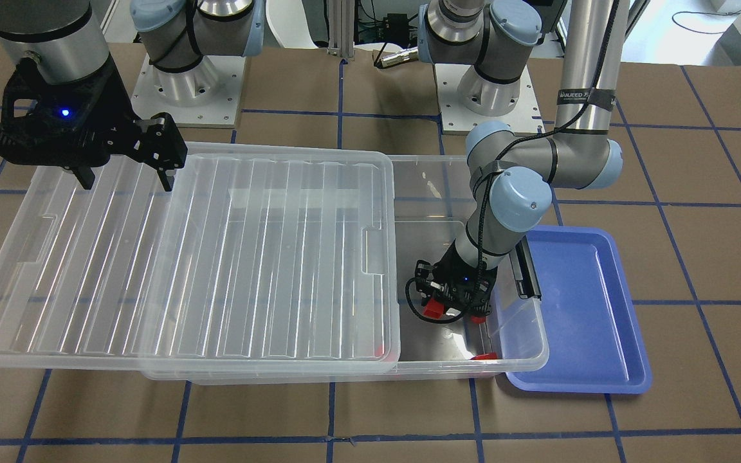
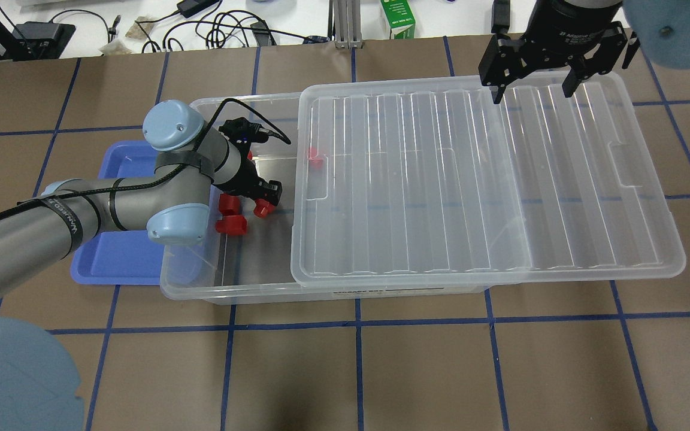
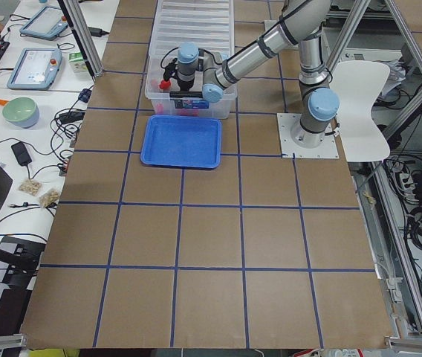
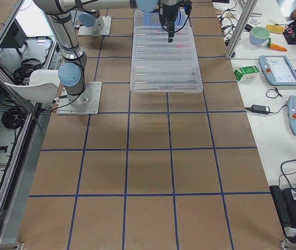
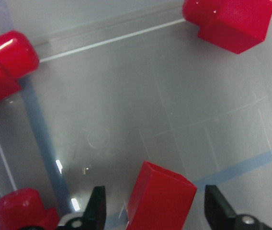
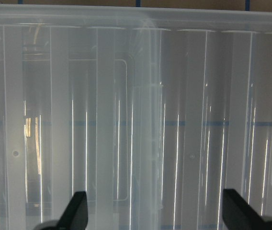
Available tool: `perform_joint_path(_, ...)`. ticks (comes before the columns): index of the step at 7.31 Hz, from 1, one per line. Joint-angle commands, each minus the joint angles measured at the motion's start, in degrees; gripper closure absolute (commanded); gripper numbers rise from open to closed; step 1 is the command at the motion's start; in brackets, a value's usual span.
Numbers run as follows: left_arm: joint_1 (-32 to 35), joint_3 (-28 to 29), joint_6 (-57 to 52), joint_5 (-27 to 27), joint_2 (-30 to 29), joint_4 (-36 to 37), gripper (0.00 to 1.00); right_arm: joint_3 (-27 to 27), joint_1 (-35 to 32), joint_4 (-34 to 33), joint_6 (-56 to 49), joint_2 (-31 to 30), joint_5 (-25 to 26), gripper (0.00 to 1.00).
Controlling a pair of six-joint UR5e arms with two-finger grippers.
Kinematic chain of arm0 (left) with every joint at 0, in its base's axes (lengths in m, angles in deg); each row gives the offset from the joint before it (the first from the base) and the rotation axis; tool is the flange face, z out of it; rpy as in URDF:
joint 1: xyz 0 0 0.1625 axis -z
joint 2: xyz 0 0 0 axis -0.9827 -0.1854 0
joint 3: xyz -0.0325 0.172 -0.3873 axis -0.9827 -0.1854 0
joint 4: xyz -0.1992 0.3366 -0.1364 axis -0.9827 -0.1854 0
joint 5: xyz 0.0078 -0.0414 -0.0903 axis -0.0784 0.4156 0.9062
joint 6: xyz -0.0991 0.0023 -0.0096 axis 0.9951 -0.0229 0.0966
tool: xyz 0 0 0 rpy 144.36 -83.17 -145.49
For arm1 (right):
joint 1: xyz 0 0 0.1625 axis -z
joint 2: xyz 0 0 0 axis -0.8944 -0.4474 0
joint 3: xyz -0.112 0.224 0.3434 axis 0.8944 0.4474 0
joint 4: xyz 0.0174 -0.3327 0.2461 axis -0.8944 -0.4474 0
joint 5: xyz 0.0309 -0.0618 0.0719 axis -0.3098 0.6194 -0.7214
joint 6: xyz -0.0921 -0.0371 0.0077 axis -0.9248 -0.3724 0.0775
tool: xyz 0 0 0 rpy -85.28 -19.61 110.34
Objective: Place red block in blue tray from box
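With the left gripper [image 5: 154, 191] down low inside the big clear plastic box [image 2: 201, 294], partly open and holding nothing, a small bright red plastic block [image 5: 162, 203] sitting between the jaws (a little room on both sides). Long way of the block seeming to run across the squeeze line, thin stub end hidden, so cannot tell which way that points. Much nearer than the right gripper [image 2: 532, 93], wide open and also empty, far off over the ribbed clear lid [image 2: 471, 179]; shallow blue plastic tray [image 2: 114, 257] just beside the box's short end.
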Motion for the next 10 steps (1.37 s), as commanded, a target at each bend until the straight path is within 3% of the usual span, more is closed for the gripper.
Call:
perform_joint_path(1, 0.00, 0.14, 0.10, -0.20, 0.93, 0.15, 1.00, -0.19, 0.05, 0.00, 0.00, 0.00, -0.01, 0.00)
perform_joint_path(3, 0.18, 0.93, 0.89, -0.37, 3.90, -0.73, 1.00, -0.19, 0.05, 0.00, 0.00, 0.09, -0.36, 0.00)
perform_joint_path(4, 0.09, 1.89, 3.24, -0.55, 6.45, -4.91, 1.00, -0.10, 0.05, 0.00, -0.09, 0.09, -0.36, 0.00)
perform_joint_path(6, 0.09, 6.62, 6.87, -4.12, 11.02, -17.19, 0.99, 0.78, 2.32, -0.44, -4.63, 0.18, -0.71, 0.00)
perform_joint_path(8, -0.35, 12.86, 7.22, -7.65, 15.85, -35.10, 0.98, 2.00, 8.71, 0.08, -11.12, -0.08, -0.88, 0.00)
perform_joint_path(10, -8.47, 17.35, 6.00, -10.57, 19.55, -43.68, 0.98, 2.71, 16.09, 0.17, -23.12, 0.09, -0.80, 0.00)
